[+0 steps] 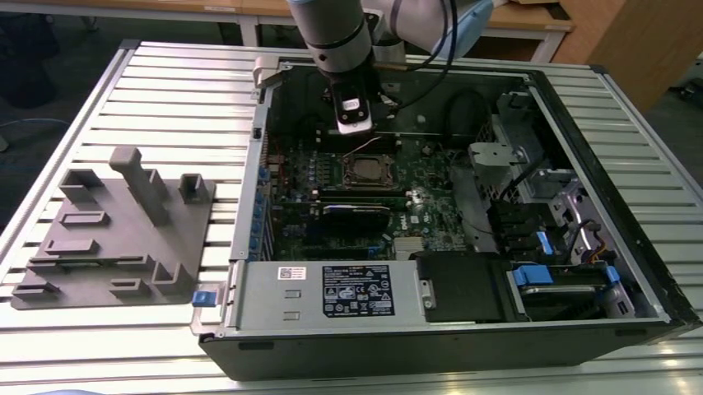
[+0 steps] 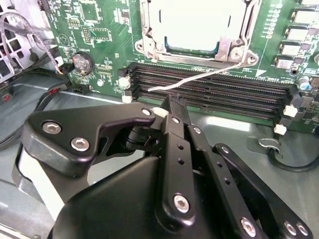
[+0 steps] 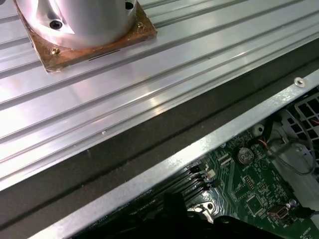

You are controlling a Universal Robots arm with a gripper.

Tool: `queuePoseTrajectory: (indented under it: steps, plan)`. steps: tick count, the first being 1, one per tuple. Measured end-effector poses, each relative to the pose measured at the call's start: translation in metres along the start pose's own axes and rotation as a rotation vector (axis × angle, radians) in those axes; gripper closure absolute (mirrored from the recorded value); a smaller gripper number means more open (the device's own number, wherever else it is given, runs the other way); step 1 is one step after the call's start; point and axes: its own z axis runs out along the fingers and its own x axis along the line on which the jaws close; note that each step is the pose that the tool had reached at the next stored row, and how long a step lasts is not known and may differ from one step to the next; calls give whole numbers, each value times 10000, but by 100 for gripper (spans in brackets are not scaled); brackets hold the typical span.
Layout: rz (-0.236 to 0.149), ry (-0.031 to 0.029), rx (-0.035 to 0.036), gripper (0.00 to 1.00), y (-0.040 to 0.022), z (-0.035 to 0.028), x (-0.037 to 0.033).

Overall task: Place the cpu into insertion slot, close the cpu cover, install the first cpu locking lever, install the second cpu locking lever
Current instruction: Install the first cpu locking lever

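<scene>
In the exterior view the insertion slot (image 1: 368,171) sits on the green board inside the open computer case, with my gripper (image 1: 357,123) hanging just behind it. The second wrist view shows the cpu (image 2: 192,22) lying in the socket, its silver top showing through the window of the cpu cover (image 2: 149,35), which lies flat around it. A thin silvery locking lever (image 2: 209,74) sticks out from the socket's corner across the memory slots (image 2: 214,92). My gripper (image 2: 172,102) is shut, its black fingertips pressed together just beside the lever's free end. I cannot tell whether they touch it.
A grey fixture block (image 1: 121,226) lies on the slatted aluminium table (image 1: 165,90) at the exterior view's left. The labelled power supply (image 1: 351,292), drive bays (image 1: 561,280) and cables (image 1: 483,123) crowd the case. The arm's base mount (image 3: 84,25) is bolted to the table.
</scene>
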Motion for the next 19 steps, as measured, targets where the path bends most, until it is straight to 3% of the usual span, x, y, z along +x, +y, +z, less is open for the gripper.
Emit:
queuePoseTrajectory:
  steps: [10,19]
  plan:
    - [-13,-21,38,89,-58,-12,-28]
    - [71,-55,60,89,-92,60,-26]
